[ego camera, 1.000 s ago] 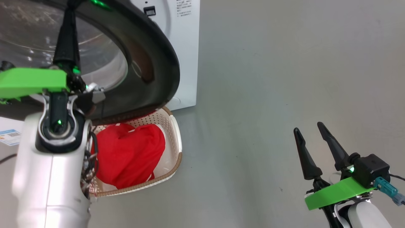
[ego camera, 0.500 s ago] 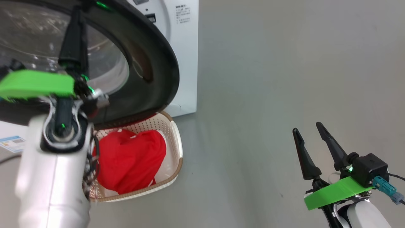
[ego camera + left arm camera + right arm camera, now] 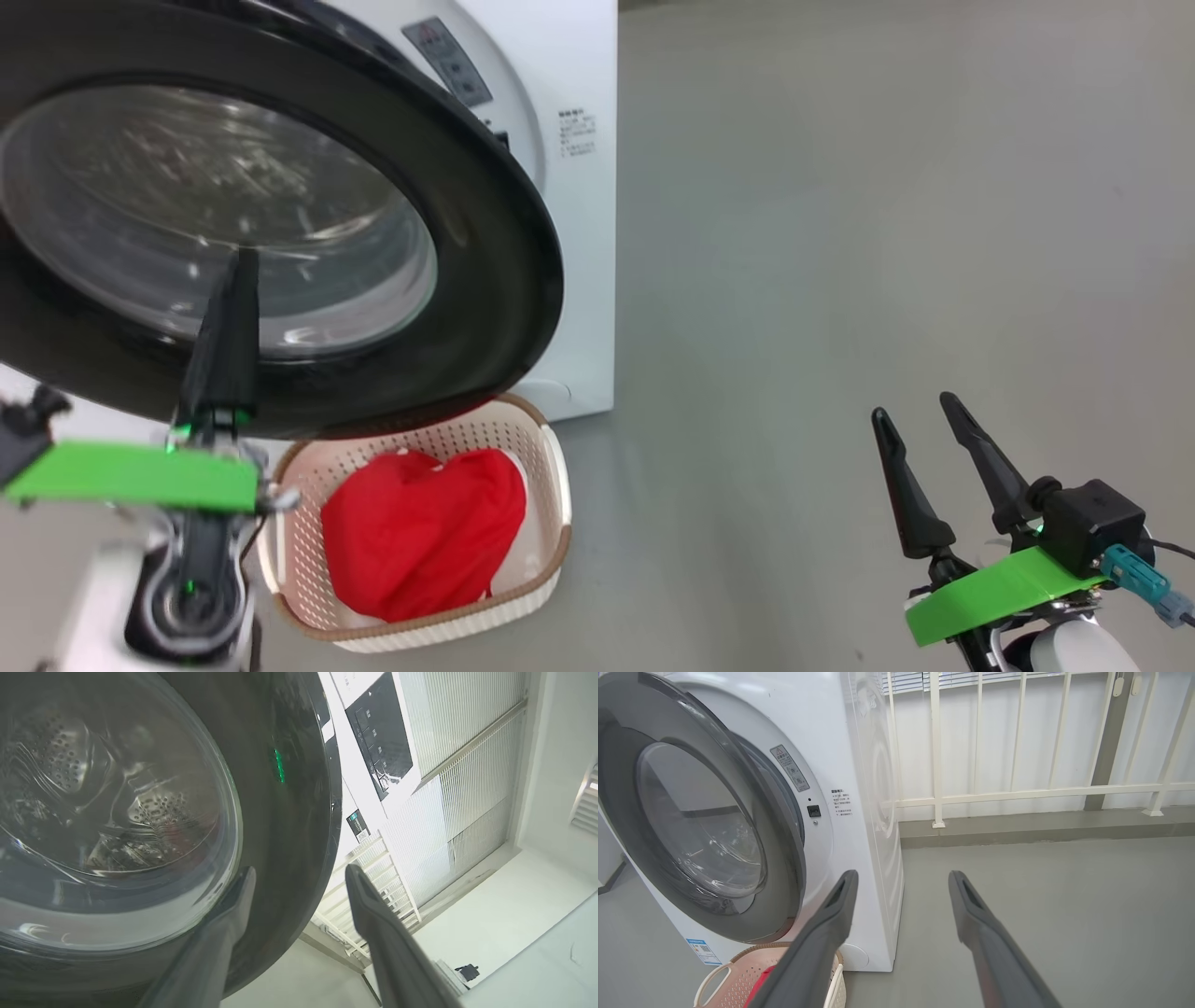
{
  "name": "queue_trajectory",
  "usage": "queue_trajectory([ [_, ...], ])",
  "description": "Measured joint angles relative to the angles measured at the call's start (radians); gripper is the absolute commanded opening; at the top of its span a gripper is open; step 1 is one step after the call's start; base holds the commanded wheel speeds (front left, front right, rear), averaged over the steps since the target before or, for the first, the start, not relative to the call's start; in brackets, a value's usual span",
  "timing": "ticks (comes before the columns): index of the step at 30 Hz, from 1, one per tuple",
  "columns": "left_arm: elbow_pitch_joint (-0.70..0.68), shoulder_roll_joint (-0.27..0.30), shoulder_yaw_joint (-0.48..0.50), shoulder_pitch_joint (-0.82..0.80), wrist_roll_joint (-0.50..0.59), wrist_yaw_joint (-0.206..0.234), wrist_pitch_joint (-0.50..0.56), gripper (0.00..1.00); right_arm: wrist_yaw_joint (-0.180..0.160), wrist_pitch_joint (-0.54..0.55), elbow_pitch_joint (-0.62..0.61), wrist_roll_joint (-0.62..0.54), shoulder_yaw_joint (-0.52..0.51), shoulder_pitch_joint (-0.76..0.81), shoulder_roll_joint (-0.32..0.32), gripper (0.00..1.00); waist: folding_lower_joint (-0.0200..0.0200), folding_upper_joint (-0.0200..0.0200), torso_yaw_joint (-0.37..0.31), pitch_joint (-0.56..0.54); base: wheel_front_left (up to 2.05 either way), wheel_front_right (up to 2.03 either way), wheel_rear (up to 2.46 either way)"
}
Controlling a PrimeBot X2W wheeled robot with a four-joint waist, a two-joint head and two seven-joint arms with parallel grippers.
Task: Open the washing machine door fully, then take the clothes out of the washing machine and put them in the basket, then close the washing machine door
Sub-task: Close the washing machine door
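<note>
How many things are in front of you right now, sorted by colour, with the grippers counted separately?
White or cream: 2, the washing machine and the basket
Black-rimmed: 1, the washing machine door
Red: 1, the clothes, one heap in the basket
Grippers: 2, the left gripper and the right gripper, both open
Total: 6

Glossy black door rim (image 3: 504,280), clear glass

Nothing here can be read. The washing machine (image 3: 831,718) front carries a small block of black print (image 3: 840,805), a grey warning sticker (image 3: 790,767) with a triangle sign, and a blue label (image 3: 703,950) low on its left, all too small.
</note>
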Motion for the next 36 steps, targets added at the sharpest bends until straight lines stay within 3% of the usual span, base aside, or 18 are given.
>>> queue_trajectory([
  [9, -0.084, 0.091, -0.056, 0.196, 0.309, 0.002, -0.115, 1.00, 0.000, 0.000, -0.005, -0.007, -0.034, 0.039, 0.000, 1.00, 0.0001, 0.0000, 0.030, -0.071, 0.00, 0.00, 0.00],
  [21, -0.096, 0.104, -0.035, 0.346, 0.651, 0.063, -0.131, 1.00, 0.000, 0.000, -0.072, -0.009, -0.075, 0.087, 0.002, 1.00, 0.0001, 0.0000, 0.055, -0.112, 0.00, 0.00, 0.00],
  [28, -0.094, 0.023, 0.058, 0.408, 0.819, 0.051, -0.134, 1.00, 0.000, 0.000, -0.087, -0.026, -0.088, 0.100, 0.014, 1.00, 0.0001, 0.0000, 0.067, -0.125, 0.00, 0.00, 0.00],
  [36, -0.035, -0.057, 0.146, 0.462, 0.931, 0.008, -0.134, 1.00, 0.000, 0.000, -0.095, -0.026, -0.097, 0.124, 0.023, 1.00, 0.0001, 0.0000, 0.069, -0.122, 0.00, 0.00, 0.00],
])
